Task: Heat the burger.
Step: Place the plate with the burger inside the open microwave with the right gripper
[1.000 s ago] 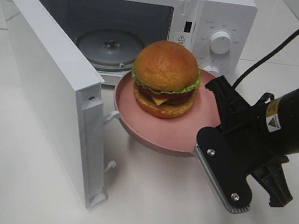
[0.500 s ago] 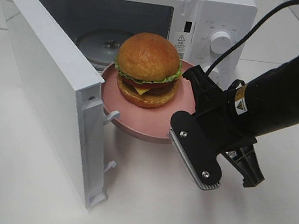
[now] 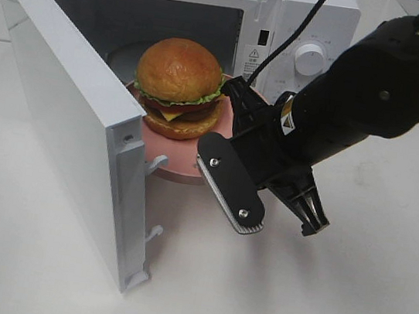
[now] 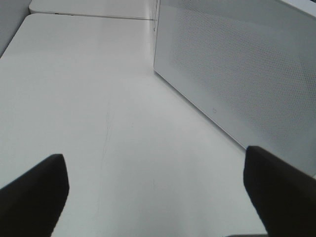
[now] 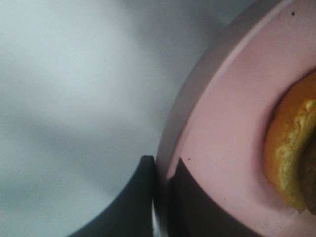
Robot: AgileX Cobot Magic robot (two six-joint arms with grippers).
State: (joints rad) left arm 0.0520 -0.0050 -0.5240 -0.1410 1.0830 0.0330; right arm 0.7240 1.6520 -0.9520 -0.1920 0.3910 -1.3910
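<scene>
Right pincer [image 5: 162,170] is clamped shut on the near rim of the pink plate [image 3: 181,167], one finger above and one below. It carries the plate in the air at the mouth of the microwave [image 3: 315,16]. Upright on the plate's far half, the burger [image 3: 178,82] is about at the doorway and not yet fully inside.

To do this step well, I judge the plate should go in flat and slow. It needs to be low enough for the bun to pass under the top of the opening, and well off the open door [image 3: 61,105], which swings toward the left edge of the table [image 3: 198,296]. It should then be lowered to the centre before the grip lets go; a tilt could slide the burger off.

Left pincer [image 4: 158,197] hangs wide open and empty over bare table. That surface is white and smooth, with the microwave toward its far edge and pale tiled room beyond.
</scene>
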